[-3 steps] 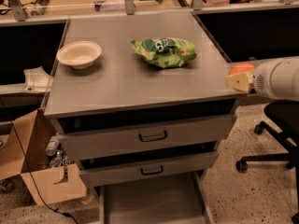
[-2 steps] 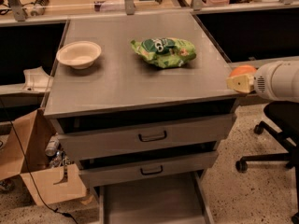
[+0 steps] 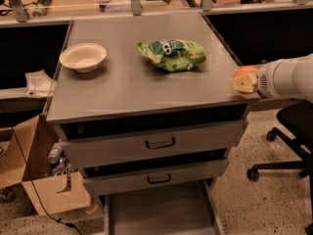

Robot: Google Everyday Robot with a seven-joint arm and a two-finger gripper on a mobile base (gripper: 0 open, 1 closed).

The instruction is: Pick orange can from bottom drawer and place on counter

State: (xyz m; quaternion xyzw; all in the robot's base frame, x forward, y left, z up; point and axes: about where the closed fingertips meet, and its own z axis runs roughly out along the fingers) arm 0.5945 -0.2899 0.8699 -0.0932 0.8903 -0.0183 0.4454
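Showing smooth white plastic casing on the gripper [image 3: 243,84], sitting at the right edge of the counter [image 3: 127,92]; gleaming dully as brushed grey metal to its left; shining smooth on the orange can [image 3: 246,72] at its tip; crinkling glossy on the green snack bag [image 3: 171,54] further left; lying matt grey metal in the bottom drawer [image 3: 156,212] below-left.

Gripper [image 3: 242,83] at three o'clock edge of counter [image 3: 137,92], covering lower half of orange can [image 3: 246,72]; bottom drawer [image 3: 156,209] cut off at six o'clock.

Pincer [image 3: 243,81] grips orange can [image 3: 246,72] at the counter [image 3: 137,89]'s right edge.
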